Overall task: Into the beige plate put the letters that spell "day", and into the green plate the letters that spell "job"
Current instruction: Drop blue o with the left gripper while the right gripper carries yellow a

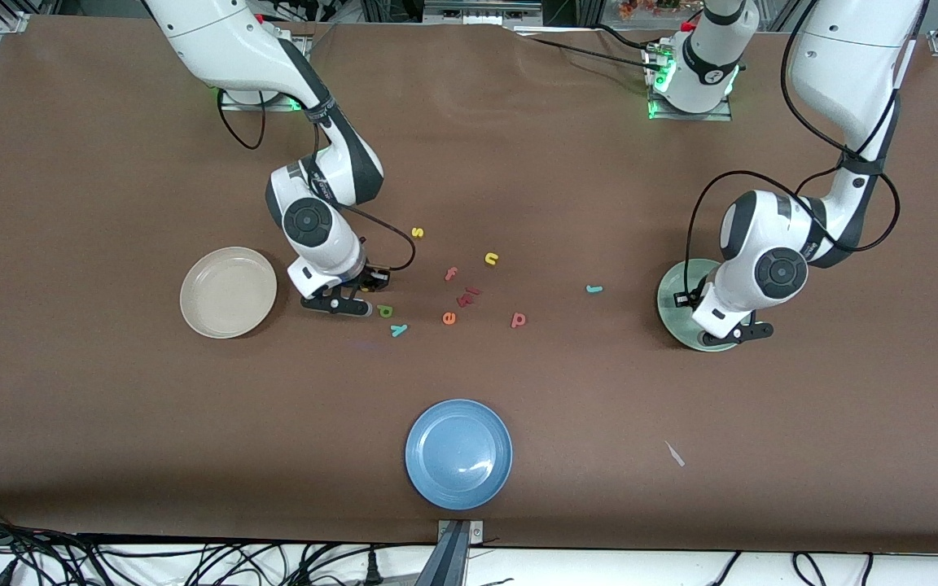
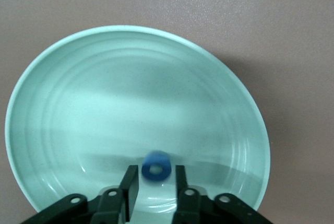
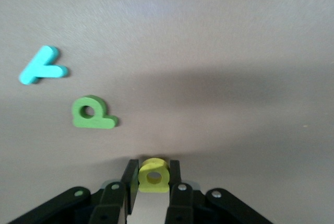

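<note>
Right wrist: right pincer [image 3: 154, 178] grips yellow a [image 3: 154, 174]; left pincer [image 2: 155, 179] seemingly releasing blue o [image 2: 156, 167].

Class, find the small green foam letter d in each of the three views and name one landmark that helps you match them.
Front view: the green foam letter d lies on the brown table beside the right gripper.
Left wrist view: not in it.
Right wrist view: the d lies past the fingers.
Shared landmark: the teal foam letter y beside the d.

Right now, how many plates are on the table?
3: round cream-beige plate toward the right arm's end, pale mint-green plate under the left claw, blue plate nearest the front camera.
</note>
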`<control>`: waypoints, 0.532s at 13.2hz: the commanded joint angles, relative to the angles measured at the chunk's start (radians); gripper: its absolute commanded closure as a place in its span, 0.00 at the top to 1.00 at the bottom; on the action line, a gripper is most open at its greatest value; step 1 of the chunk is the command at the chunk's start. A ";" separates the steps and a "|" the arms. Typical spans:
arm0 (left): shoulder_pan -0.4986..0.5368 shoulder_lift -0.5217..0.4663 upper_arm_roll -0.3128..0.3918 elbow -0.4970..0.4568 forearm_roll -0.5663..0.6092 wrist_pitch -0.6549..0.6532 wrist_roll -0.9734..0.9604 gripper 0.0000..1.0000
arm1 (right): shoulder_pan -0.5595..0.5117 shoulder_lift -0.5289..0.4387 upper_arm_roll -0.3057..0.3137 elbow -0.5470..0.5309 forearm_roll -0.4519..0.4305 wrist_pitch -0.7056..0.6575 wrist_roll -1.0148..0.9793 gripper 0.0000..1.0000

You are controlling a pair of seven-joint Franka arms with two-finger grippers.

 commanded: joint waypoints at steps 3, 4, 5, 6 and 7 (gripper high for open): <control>-0.002 -0.035 -0.018 0.048 0.013 -0.081 -0.048 1.00 | -0.004 -0.091 -0.152 0.079 0.006 -0.198 -0.339 0.00; -0.008 -0.035 -0.036 0.083 0.005 -0.116 -0.111 1.00 | -0.006 -0.112 -0.197 0.076 0.008 -0.244 -0.433 0.00; -0.010 -0.032 -0.080 0.112 -0.009 -0.144 -0.195 1.00 | -0.006 -0.134 -0.229 0.056 0.008 -0.244 -0.475 0.00; -0.016 -0.031 -0.105 0.121 -0.009 -0.150 -0.296 1.00 | -0.006 -0.160 -0.254 0.024 0.008 -0.226 -0.500 0.00; -0.036 -0.026 -0.125 0.121 -0.009 -0.149 -0.391 1.00 | -0.006 -0.169 -0.286 0.007 0.008 -0.220 -0.555 0.00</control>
